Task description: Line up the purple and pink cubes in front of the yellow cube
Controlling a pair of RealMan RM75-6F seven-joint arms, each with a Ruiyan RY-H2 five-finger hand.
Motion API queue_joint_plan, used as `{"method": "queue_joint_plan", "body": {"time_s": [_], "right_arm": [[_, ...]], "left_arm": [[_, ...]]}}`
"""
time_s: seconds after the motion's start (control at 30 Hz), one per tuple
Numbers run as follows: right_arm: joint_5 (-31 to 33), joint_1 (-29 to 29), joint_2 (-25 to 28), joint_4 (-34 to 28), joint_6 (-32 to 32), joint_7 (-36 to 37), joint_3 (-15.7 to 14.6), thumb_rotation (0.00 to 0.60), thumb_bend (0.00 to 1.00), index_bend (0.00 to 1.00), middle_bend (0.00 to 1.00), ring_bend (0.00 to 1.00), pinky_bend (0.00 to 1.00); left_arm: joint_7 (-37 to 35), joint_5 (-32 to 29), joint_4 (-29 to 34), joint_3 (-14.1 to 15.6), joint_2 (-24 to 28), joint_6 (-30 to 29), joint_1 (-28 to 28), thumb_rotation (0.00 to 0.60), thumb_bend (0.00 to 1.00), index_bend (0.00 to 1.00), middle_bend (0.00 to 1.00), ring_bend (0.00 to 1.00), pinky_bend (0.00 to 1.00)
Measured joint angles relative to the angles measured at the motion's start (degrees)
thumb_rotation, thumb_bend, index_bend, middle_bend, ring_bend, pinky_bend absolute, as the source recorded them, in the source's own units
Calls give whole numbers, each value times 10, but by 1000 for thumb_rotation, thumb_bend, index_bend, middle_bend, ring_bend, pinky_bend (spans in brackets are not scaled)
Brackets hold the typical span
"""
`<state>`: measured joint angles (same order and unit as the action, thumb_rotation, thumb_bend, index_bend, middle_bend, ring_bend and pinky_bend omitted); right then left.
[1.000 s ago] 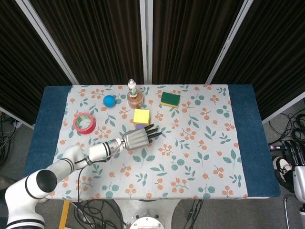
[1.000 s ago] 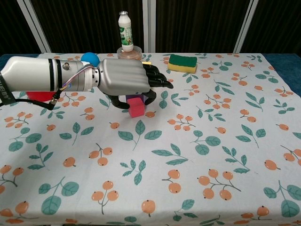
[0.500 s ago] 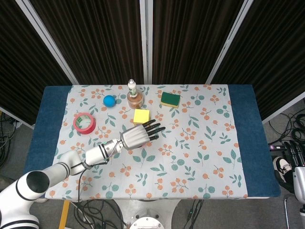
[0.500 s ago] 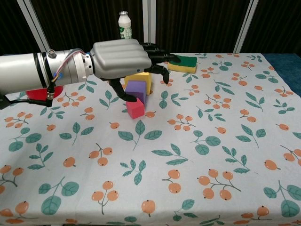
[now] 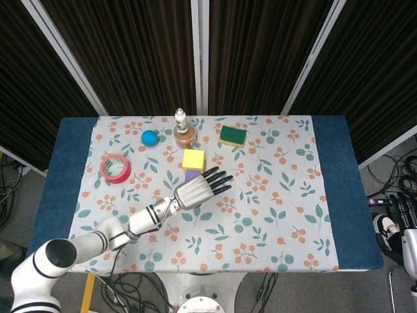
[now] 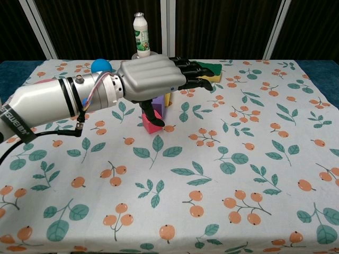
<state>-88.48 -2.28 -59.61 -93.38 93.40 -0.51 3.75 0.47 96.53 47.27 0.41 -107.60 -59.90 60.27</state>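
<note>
The yellow cube (image 5: 193, 158) sits on the flowered cloth, and the purple cube (image 5: 191, 175) lies right in front of it. In the chest view the pink cube (image 6: 150, 124) stands in front of the purple cube (image 6: 158, 103), with a sliver of the yellow cube (image 6: 167, 99) behind. My left hand (image 5: 199, 190) hovers over them with its fingers stretched out and apart, holding nothing. It hides the pink cube in the head view. In the chest view the left hand (image 6: 153, 79) hangs above the cubes, its thumb crossing the pink one. My right hand (image 5: 395, 212) hangs off the table's right side, small, holding nothing.
Behind the cubes a white bottle (image 5: 181, 120) stands on a brown coaster. A blue ball (image 5: 150, 137) and a red tape roll (image 5: 115, 167) lie to the left, and a green and yellow sponge (image 5: 232, 135) to the right. Blue table edges flank the cloth (image 5: 273, 208).
My left hand has let go of the cubes, lifted, and slid toward the table's front and right with its fingers straightened. The purple cube now shows in the head view.
</note>
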Motion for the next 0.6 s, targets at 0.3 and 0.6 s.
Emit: {"method": "queue_joint_plan", "body": {"time_s": [0.3, 0.6], "right_arm": [[3, -2, -1, 4, 1, 6, 1, 600, 201, 12, 43, 0, 103], [2, -2, -1, 6, 2, 7, 1, 600, 204, 12, 40, 0, 102]], "left_arm": [[34, -7, -46, -4, -32, 18, 0, 600, 20, 146, 0, 45, 112], [47, 1, -66, 8, -38, 14, -7, 600, 19, 146, 0, 45, 113]]}}
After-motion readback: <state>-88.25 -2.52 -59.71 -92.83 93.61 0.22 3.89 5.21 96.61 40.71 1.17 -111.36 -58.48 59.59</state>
